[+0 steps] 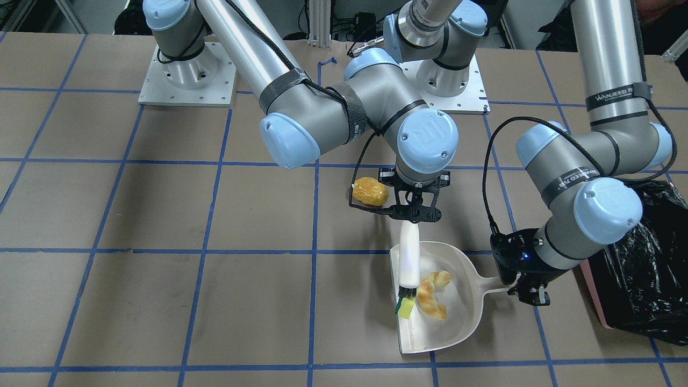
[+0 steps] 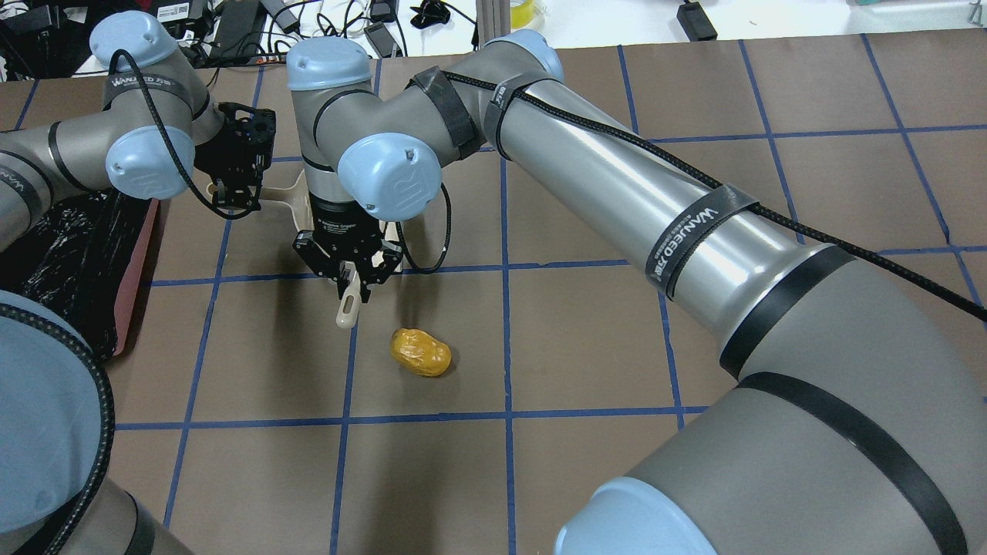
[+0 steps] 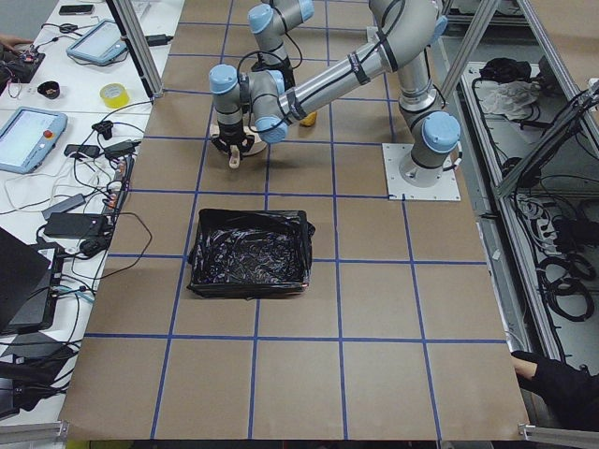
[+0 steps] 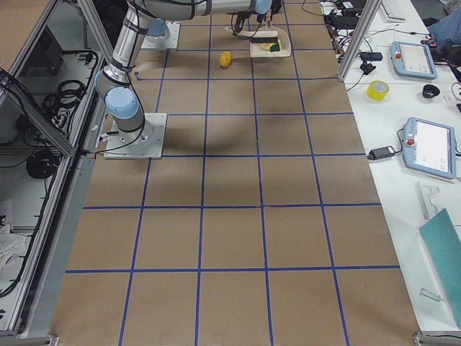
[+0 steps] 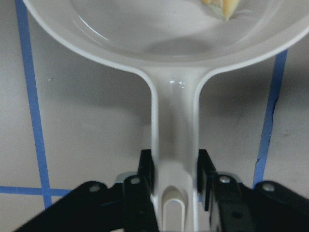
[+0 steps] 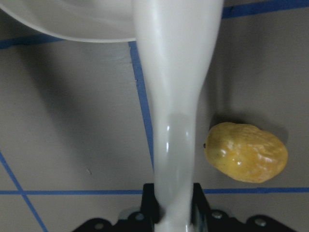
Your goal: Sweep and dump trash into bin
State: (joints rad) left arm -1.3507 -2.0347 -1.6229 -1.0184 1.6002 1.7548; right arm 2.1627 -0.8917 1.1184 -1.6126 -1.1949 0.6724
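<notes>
I am gripping the handle of the dustpan (image 1: 462,317) in my left claw (image 5: 176,180), both fingers pressed against its sides, and the pan is held up above the worktop (image 1: 161,215). My right claw (image 1: 413,215) is clenching the top of the brush (image 1: 408,258). The brush is running along the dustpan's straight open lip, on the side away from the handle.

The black bristles are pressing on the sponge (image 1: 405,308), which is sitting right at that lip (green side towards the edge). The pastry piece (image 1: 432,295) is lying inside the dustpan, just beside the sponge and clear of the curved back wall.

The roll (image 2: 420,352) is resting on the worktop outside the dustpan, past the lip and near my right claw, not touching the pan.

The bin (image 1: 645,279) is standing beyond the dustpan's handle end, partly hidden behind my left arm. On the lip side of the dustpan the worktop is stretching away wide.
</notes>
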